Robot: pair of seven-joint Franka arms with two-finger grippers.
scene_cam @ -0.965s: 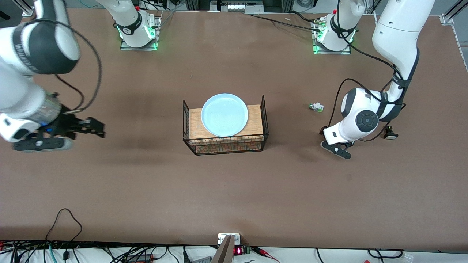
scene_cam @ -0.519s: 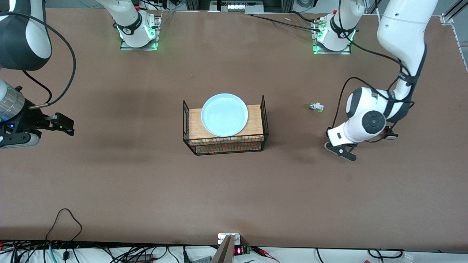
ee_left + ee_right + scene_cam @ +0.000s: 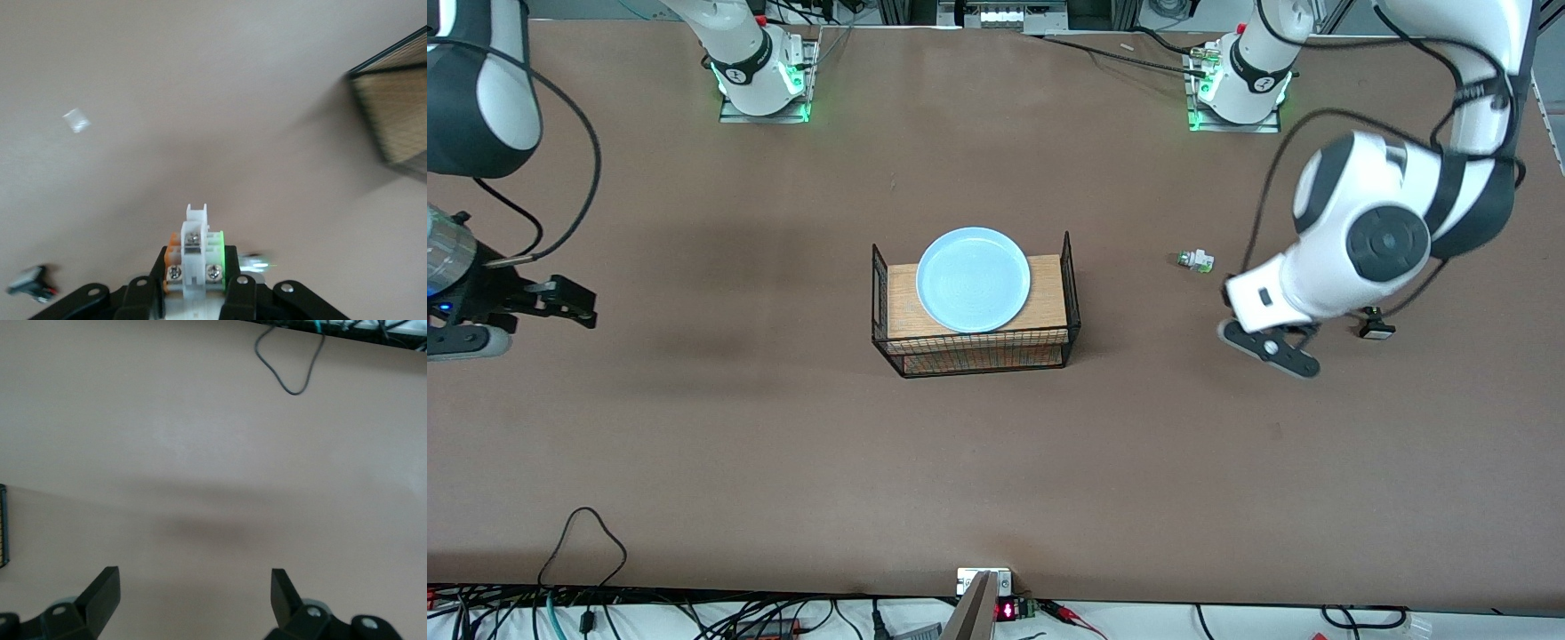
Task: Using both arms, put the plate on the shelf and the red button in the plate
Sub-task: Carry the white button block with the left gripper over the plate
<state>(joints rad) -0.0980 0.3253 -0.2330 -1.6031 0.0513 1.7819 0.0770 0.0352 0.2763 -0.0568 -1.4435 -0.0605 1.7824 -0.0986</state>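
Observation:
The light blue plate (image 3: 973, 279) lies on the wooden top of a black wire rack (image 3: 978, 356) at the table's middle. My left gripper (image 3: 1267, 348) hangs over bare table toward the left arm's end. In the left wrist view my left gripper (image 3: 194, 283) is shut on the red button (image 3: 195, 250). Only its white body with screws and orange and green sides shows, and its cap is hidden. My right gripper (image 3: 560, 300) is open and empty over the right arm's end of the table. It also shows in the right wrist view (image 3: 193, 593).
A green-capped button (image 3: 1195, 260) lies on the table between the rack and the left arm. A black-and-white button (image 3: 1376, 330) lies beside the left hand. Cables (image 3: 290, 367) run along the table's front edge. The rack's corner (image 3: 393, 113) shows in the left wrist view.
My left arm has risen from the table with the button in its fingers. My right arm has drawn back toward its end of the table, away from the rack.

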